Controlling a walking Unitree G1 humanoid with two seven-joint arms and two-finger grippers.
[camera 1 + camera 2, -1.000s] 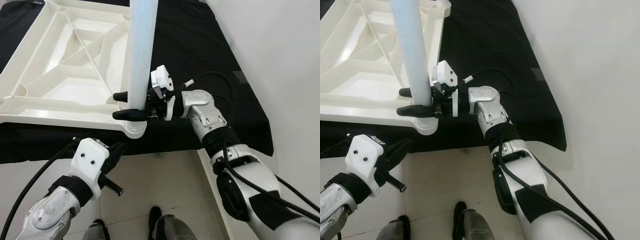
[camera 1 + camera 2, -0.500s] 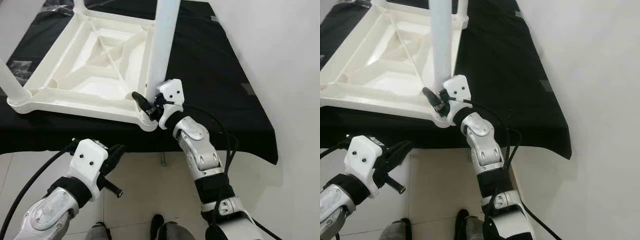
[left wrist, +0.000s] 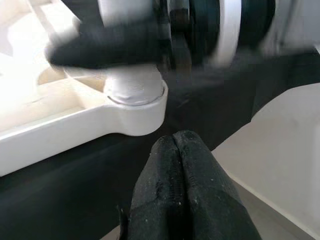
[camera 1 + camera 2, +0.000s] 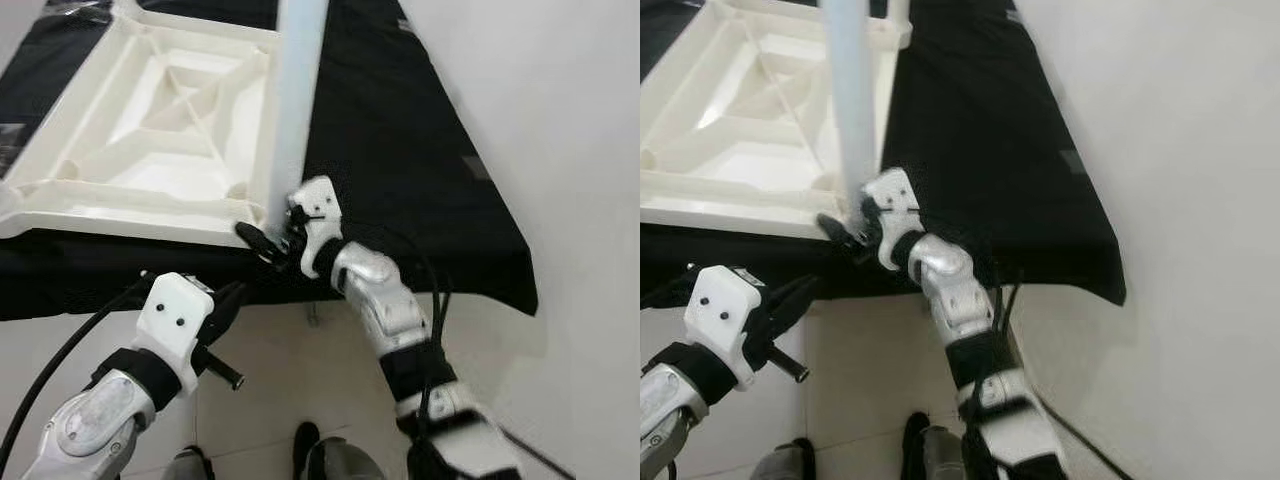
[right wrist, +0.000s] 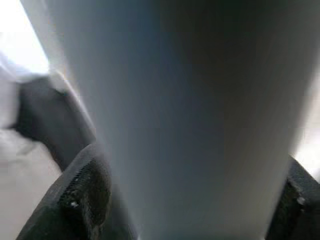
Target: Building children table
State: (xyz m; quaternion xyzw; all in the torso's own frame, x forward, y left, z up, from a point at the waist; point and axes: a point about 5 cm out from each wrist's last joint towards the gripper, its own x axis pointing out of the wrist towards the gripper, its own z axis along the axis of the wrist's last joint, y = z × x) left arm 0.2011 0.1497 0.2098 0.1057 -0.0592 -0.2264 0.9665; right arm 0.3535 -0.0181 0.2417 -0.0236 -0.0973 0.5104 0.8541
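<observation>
- Your white ribbed plastic tabletop (image 4: pixel 150 140) lies upside down on the black-draped surface (image 4: pixel 400 150), underside up so the corner sockets face you for fitting legs.
- A pale, round plastic table leg (image 4: pixel 298 100) stands upright in the near corner socket (image 3: pixel 135 95), at the corner nearest the surface's front edge.
- Your right end effector (image 4: pixel 272 240) sits at the very base of that leg, one black finger on each side of it. The right wrist view shows the tube between both fingers (image 5: pixel 85 195), so read it as grasping the leg. Gripping low, just above the socket, likely lets you press or twist the leg home with little wobble.
- Your left end effector (image 4: pixel 228 300) hangs below the surface's front edge, over the pale tiled floor (image 4: pixel 290 380). Its fingers (image 3: pixel 182 190) are pressed together on nothing, pointed up at the socket; it looks parked clear of the work.
- Judgement: leg seating is under way; check it is fully down before letting go.
</observation>
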